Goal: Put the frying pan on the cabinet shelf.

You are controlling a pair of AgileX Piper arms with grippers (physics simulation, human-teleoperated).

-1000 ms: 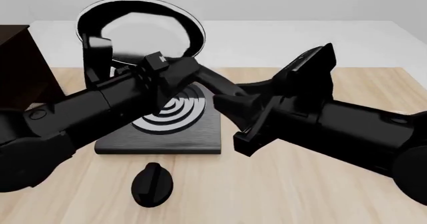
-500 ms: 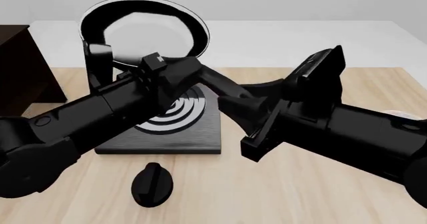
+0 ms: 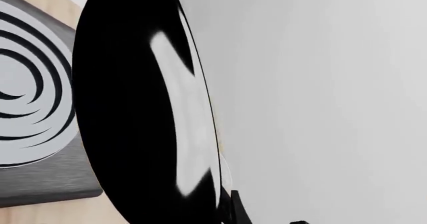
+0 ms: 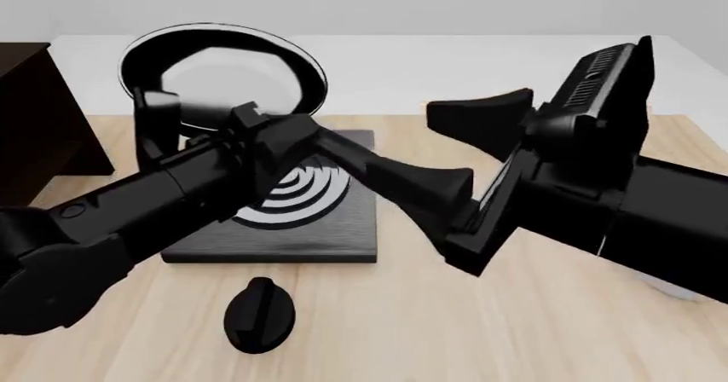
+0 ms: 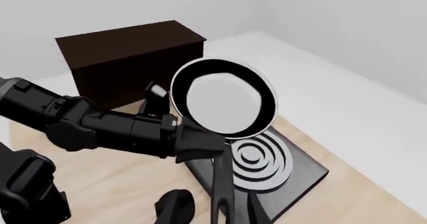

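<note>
Two arms cross above the counter. Your left tool is clamped on the long handle of the frying pan, holding the pan raised and tilted with its glossy inside toward the front camera, above the far-left part of the stove plate. Your right tool sits beside the handle; its jaws are open. The cabinet stands left of the pan, apart from it. The black knob lies near the plate.
</note>
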